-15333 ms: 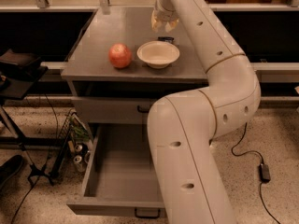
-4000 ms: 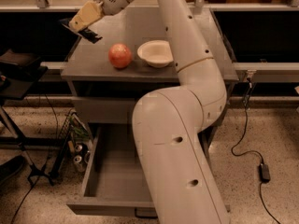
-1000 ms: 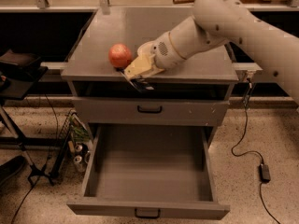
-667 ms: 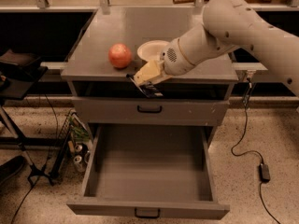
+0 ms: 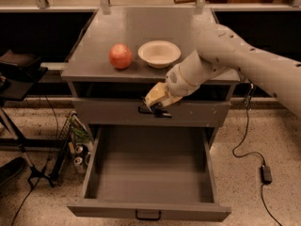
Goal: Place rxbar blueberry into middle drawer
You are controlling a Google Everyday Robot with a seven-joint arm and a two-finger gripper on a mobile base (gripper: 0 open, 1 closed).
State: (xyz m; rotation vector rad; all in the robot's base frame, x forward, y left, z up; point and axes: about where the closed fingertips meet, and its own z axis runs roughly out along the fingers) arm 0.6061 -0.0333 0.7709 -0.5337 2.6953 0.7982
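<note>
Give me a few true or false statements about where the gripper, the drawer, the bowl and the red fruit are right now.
The middle drawer is pulled open. True.
The bowl sits inside that drawer. False: it stands on the cabinet top.
The gripper hangs in front of the upper drawer front, above the open drawer. True.
The red fruit lies in the bowl. False: it rests on the cabinet top beside the bowl, apart from it.

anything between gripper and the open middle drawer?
Only the thin black object it holds. In the camera view, gripper hangs before the upper drawer front; below that object, only bare air down to the middle drawer.
</note>
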